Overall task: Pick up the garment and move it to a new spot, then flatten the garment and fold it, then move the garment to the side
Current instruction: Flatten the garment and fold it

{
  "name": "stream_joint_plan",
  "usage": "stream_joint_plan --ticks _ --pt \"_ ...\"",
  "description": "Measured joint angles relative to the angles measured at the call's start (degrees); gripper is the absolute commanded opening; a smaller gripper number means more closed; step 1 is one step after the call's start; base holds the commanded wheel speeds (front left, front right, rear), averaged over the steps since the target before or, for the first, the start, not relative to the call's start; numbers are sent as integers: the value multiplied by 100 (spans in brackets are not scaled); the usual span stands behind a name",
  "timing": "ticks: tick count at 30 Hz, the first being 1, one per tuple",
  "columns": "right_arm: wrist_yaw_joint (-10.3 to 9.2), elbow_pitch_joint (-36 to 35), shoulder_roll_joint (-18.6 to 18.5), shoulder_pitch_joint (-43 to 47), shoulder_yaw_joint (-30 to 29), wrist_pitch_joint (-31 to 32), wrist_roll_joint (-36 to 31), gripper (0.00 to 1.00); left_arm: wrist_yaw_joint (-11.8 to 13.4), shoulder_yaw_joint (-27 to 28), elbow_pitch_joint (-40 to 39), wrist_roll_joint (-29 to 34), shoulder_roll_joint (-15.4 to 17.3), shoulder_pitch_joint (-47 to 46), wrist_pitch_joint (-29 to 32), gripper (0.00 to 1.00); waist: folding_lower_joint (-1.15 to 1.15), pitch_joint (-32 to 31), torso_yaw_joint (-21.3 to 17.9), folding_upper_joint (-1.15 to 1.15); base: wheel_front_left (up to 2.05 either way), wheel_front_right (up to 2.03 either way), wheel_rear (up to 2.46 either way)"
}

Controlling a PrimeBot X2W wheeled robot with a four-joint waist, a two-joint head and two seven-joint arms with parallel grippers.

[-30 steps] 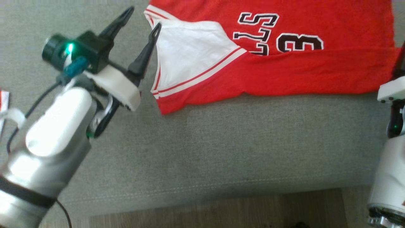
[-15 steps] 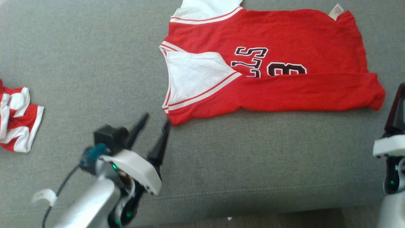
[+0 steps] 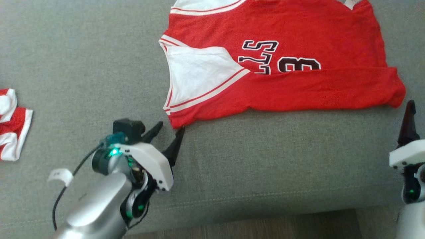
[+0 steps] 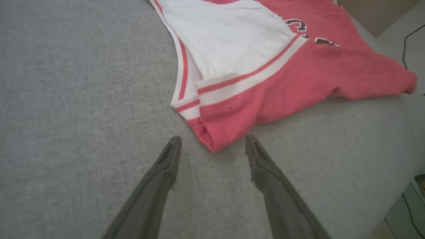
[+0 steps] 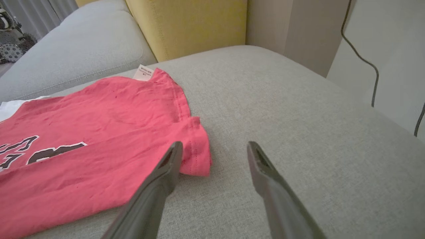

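While the garment (image 3: 298, 89) lies partly folded on the sofa cushion (image 3: 265, 159), we judge the folding step in hand — both pairs of fingers spread, holding nothing. Our left gripper (image 3: 171, 126) has the near left corner between its tips; our right gripper (image 5: 215, 146) hovers just beside the near right corner. Next we should pinch both corners.

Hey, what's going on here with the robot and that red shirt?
A two-armed robot is working on a red jersey that lies partly folded on a grey sofa. The left pincer is open, low over the cushion, with the jersey's near left corner just ahead of its tips. The right pincer is open beside the near right corner. Neither holds the jersey. Another red and white cloth lies off to the left.
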Motion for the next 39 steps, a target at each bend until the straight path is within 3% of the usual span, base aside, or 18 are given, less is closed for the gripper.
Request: stream_joint_plan --ticks 5,6,7,8,9,10,11,12,20,22,23,31,39 --pt "0 180 1 -268 -89 277 154 100 -181 -5 368 33 -88 -315 -22 100 0 218 -48 0 0 0 0" --pt "0 215 1 -318 -89 283 242 100 -207 -7 405 68 -99 -371 -48 93 0 258 -55 0 0 0 0" --pt "0 268 1 -380 -77 325 332 100 -240 -7 454 71 -119 -439 -66 53 0 296 -61 0 0 0 0" --pt "0 328 1 -439 -71 363 412 100 -274 -4 498 70 -135 -502 -74 41 0 332 -67 0 0 0 0" --pt "0 390 1 -504 -62 366 493 100 -301 -5 550 71 -145 -562 -108 41 0 367 -73 0 0 0 0" --pt "0 446 1 -564 -42 398 512 100 -339 -8 600 73 -151 -616 -112 29 0 399 -76 0 0 0 0" --pt "0 509 1 -630 -37 441 530 100 -352 -8 653 78 -156 -665 -120 9 0 429 -78 0 0 0 0" --pt "0 578 1 -695 -22 491 569 100 -401 -10 694 99 -166 -703 -134 0 0 458 -77 0 0 0 0" --pt "0 1184 -1 -1232 -171 993 502 99 -589 -74 887 210 -247 -895 -324 0 0 563 22 0 0 0 0" --pt "0 1303 -1 -1265 -194 1105 457 27 -591 -82 886 207 -249 -892 -338 0 0 535 53 0 0 0 0" --pt "0 1360 -1 -1277 -219 1128 442 0 -591 -85 882 204 -246 -888 -338 0 0 518 70 0 0 0 0" --pt "0 1209 -1 -1071 -45 1314 442 0 -477 -73 280 55 60 -506 -179 0 0 274 146 0 0 0 0" --pt "0 113 -194 -144 550 2068 680 0 64 1 -1277 -281 855 408 400 0 0 41 170 0 0 0 0"
